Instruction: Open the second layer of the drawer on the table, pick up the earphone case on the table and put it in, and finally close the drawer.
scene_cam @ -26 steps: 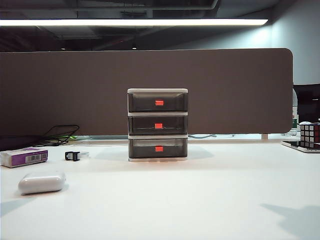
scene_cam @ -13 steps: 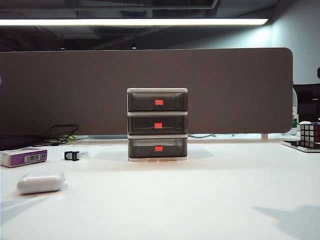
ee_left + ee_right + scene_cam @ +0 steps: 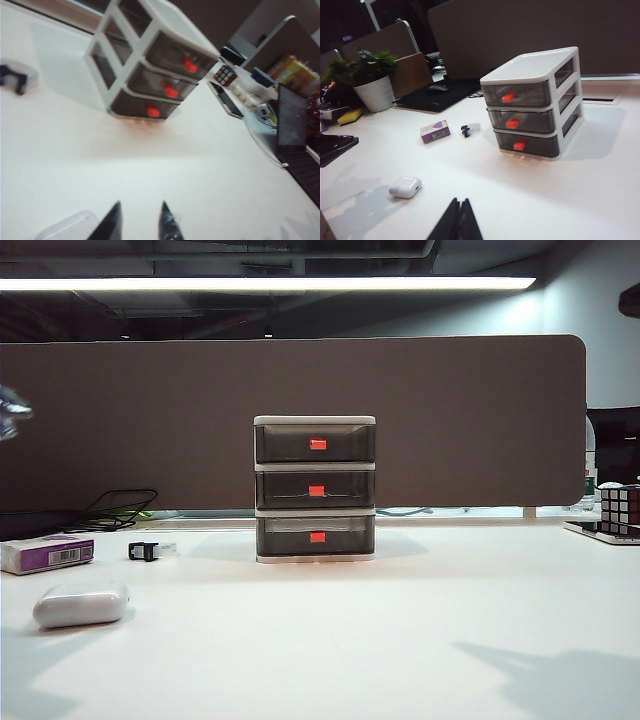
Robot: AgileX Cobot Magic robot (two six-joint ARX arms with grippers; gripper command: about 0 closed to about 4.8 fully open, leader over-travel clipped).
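Note:
The drawer (image 3: 316, 490) stands mid-table with all three layers shut. The second layer (image 3: 316, 491) is the middle one, with a red handle (image 3: 512, 123). The white earphone case (image 3: 82, 605) lies on the table (image 3: 330, 640) at the front left, well apart from the drawer. My left gripper (image 3: 140, 206) hangs open above the table with nothing between its fingers, and the earphone case (image 3: 65, 227) lies well below the fingertips. My right gripper (image 3: 460, 201) is shut and empty, high over the front of the table, with the earphone case (image 3: 405, 187) off to one side.
A white-and-purple box (image 3: 47, 553) and a small black clip (image 3: 145, 551) lie left of the drawer. A Rubik's cube (image 3: 620, 508) sits at the far right edge. A dark partition (image 3: 300, 390) stands behind the drawer. A potted plant (image 3: 372, 80) is on the table, at its far left.
A blurred part of my left arm has come in at the left edge, and a dark bit of the right arm at the top right corner. Both arm shadows have spread across the table.

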